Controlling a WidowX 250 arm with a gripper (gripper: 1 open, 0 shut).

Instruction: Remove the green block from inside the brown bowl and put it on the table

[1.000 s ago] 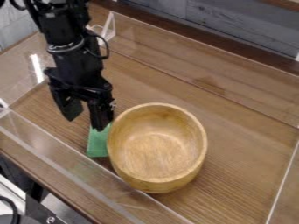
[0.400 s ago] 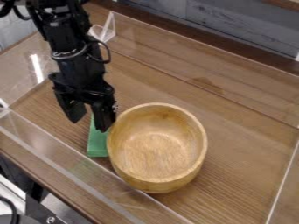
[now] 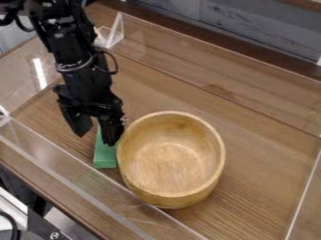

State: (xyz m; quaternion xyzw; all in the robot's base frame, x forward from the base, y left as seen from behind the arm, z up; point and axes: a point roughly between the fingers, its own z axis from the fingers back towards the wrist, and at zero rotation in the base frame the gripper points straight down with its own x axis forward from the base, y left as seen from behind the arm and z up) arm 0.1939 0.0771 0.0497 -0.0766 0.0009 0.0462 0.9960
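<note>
step: block out, looks placed | green block (image 3: 105, 152): on table (image 3: 247, 77), just beside brown bowl (image 3: 172, 159); gripper (image 3: 97, 133): jaws apart, near bowl | next: I lift clear; avoid nudging bowl

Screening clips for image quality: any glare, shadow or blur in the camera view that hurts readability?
Camera view: soft and low in detail throughout; the black pincer shows little shading detail; the bowl's interior is evenly lit, without harsh glare; the green block remains distinguishable.
</note>
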